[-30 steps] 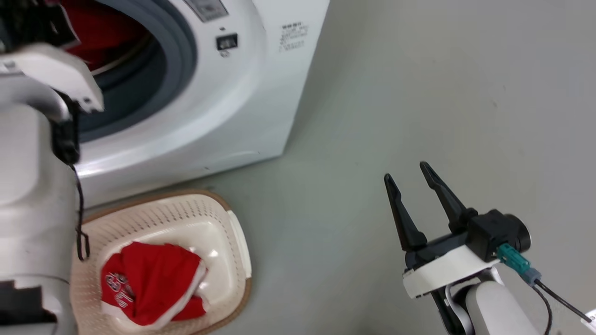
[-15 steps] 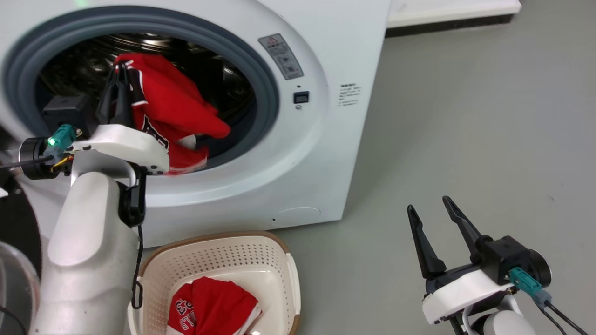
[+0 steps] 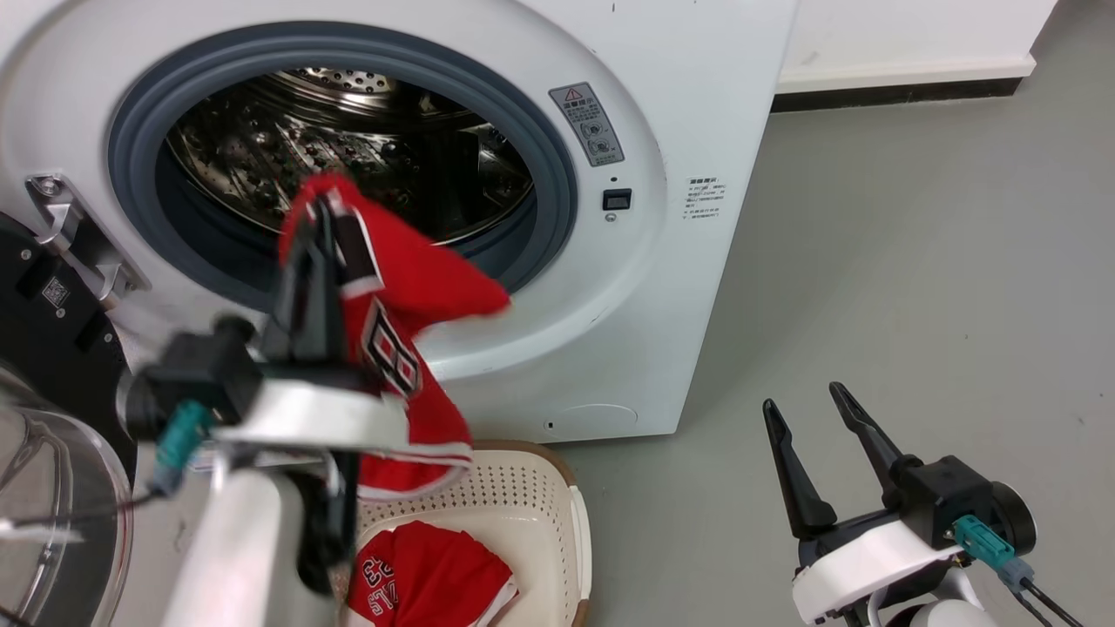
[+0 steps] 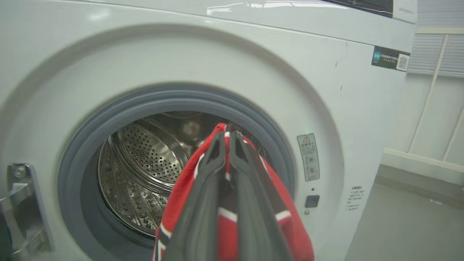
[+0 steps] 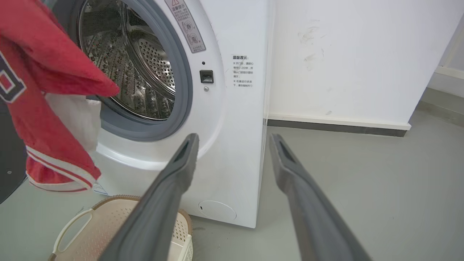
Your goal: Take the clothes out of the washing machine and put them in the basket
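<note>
My left claw (image 3: 318,213) is clamped tight on a red jersey (image 3: 418,296), which hangs in front of the washer (image 3: 697,287) mouth with its hem just over the basket (image 3: 531,488). Another jersey (image 3: 427,579) lies in the basket, and my right claw (image 3: 803,396) is spread wide with nothing in it, off to the side over the floor (image 3: 915,261)

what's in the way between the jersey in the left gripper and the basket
Nothing visible. The left gripper is shut on the jersey, which hangs in front of the washer, above the back rim of the basket. The basket is open on top, with another jersey lying inside.
</note>
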